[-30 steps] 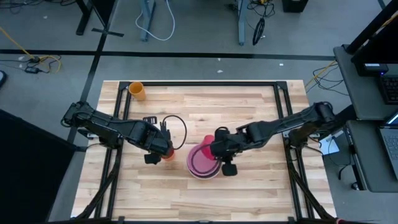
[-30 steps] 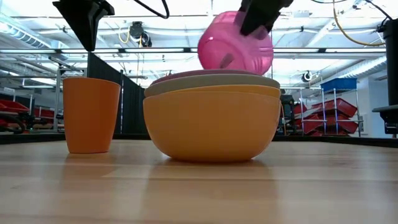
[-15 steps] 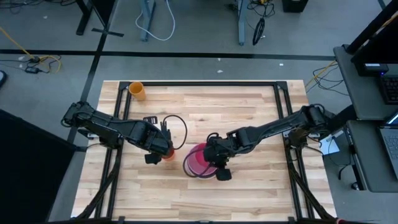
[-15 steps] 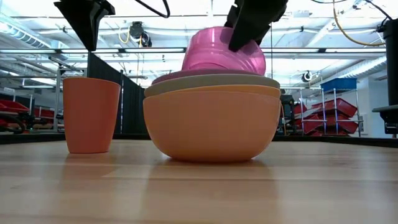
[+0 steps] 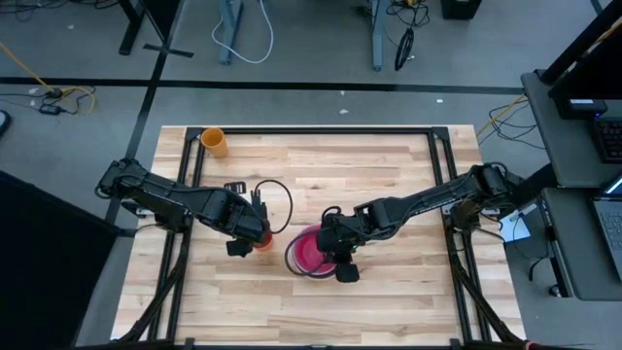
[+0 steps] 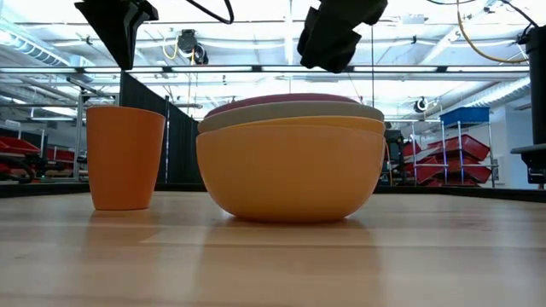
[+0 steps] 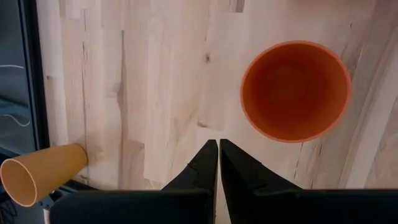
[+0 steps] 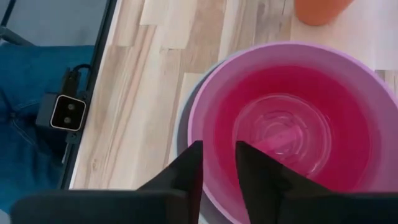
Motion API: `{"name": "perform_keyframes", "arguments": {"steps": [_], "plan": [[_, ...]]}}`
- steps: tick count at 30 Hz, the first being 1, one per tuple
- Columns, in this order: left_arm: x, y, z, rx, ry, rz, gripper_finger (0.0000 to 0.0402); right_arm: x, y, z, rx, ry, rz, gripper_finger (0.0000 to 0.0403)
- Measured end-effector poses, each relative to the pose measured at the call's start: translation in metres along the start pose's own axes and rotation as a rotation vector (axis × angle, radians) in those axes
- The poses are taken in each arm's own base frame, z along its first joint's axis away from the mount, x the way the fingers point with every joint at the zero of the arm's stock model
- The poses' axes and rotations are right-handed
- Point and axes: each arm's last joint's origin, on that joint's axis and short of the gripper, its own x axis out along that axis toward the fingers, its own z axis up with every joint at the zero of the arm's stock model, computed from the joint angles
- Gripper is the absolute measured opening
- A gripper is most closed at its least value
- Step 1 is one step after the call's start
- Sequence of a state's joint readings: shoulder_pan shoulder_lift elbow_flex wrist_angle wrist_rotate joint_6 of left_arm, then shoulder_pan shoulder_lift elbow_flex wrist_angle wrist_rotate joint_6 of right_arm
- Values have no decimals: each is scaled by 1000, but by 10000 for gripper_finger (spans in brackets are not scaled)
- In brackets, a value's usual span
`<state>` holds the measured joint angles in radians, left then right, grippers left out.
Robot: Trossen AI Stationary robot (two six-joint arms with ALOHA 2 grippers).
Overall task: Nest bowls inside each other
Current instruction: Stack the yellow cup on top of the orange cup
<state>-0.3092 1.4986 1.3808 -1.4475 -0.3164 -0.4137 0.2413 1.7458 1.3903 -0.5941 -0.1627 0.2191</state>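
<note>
At the far left corner of the wooden table [image 5: 389, 175], a yellow-orange cup [image 5: 214, 142] standing upright, close to the black frame rail. Nearer the middle, left of centre, the left gripper [image 5: 255, 233], fingers [image 7: 208, 163] pressed together with nothing between them, hanging above the table and well clear of it. Just beside and below that gripper, an upright orange cup [image 6: 125, 158], mouth up, standing free on the wood. Right of the cup and near it but apart, the stack of bowls [image 5: 309, 255] at the middle of the table, towards the near edge. Outermost and lowest in the stack, resting on the wood, the orange bowl [image 6: 290, 170]; nested in it, the grey-green bowl [image 6: 290, 113] with only its rim showing; above that, a dull pinkish rim, hard to tell apart by colour from table height. Innermost, seen from the right wrist, the magenta bowl [image 8: 292, 124], mouth up and level inside the others. Over the right side of the stack, the right gripper [image 6: 333, 38], raised clear of the rims and touching none of them, fingers [image 8: 189, 171] parted by a narrow gap and gripping nothing.
</note>
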Motion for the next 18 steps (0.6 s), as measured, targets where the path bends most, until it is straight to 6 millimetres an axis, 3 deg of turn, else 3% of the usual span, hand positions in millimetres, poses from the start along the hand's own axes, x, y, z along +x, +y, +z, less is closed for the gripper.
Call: {"name": "perform_keyframes", "arguments": {"steps": [9,18], "plan": [[0,2,0,37,-15,58,3,0,5,-6,-5,53,-6,89],[9,38,4,-166,31,222,3,-8,12,-19,-58,159,-24,89]]}}
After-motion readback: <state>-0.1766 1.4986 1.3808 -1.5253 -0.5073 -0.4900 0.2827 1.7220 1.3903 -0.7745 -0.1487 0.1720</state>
